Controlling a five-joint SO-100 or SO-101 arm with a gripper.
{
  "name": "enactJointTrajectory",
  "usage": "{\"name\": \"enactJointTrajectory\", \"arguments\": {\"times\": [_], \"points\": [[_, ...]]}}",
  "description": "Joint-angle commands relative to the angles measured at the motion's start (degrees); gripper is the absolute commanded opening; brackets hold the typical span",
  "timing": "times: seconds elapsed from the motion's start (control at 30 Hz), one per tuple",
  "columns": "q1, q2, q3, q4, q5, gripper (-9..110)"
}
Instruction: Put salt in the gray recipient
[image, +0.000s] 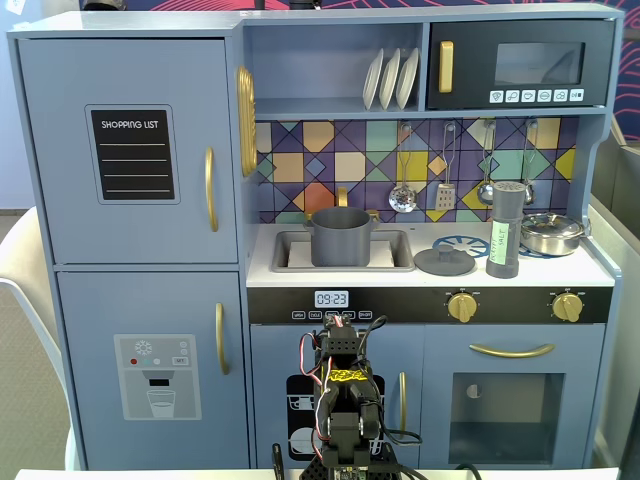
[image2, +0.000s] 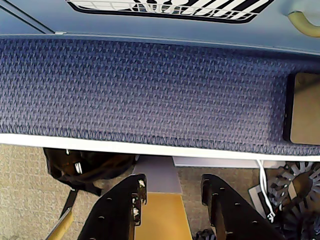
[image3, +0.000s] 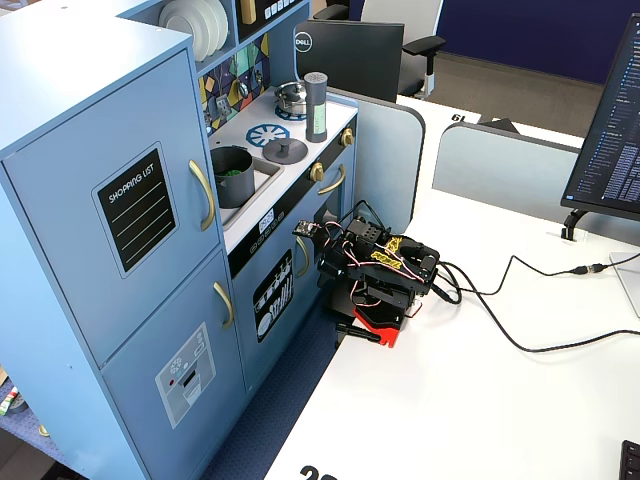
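The salt (image: 505, 228) is a tall dark gray shaker with a pale green label. It stands upright on the toy kitchen counter at the right, between the flat lid and the steel pan; it also shows in the other fixed view (image3: 316, 106). The gray recipient (image: 340, 237) is a matte pot standing in the sink, also seen from the side (image3: 232, 175). My arm (image: 340, 400) is folded low in front of the kitchen, far below both. In the wrist view my gripper (image2: 173, 185) is open and empty, pointing down past the table edge.
A flat gray knobbed lid (image: 444, 261) lies on the counter left of the salt. A shiny steel pan (image: 551, 233) sits on the right burner. Utensils hang on the back wall above. The arm (image3: 375, 270) stands on a white table (image3: 480, 400) with cables running right.
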Motion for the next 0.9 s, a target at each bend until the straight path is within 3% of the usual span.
{"name": "enactJointTrajectory", "arguments": {"times": [0.0, 0.57, 0.7, 0.87], "points": [[-0.9, 0.3, 0.0, -0.5, 0.7, 0], [0.4, 0.3, -1.1, -1.8, 1.9, 0], [6.9, -1.2, -11.1, -5.0, 2.4, 0], [23.9, -4.3, -25.4, -12.5, -3.5, 0]]}}
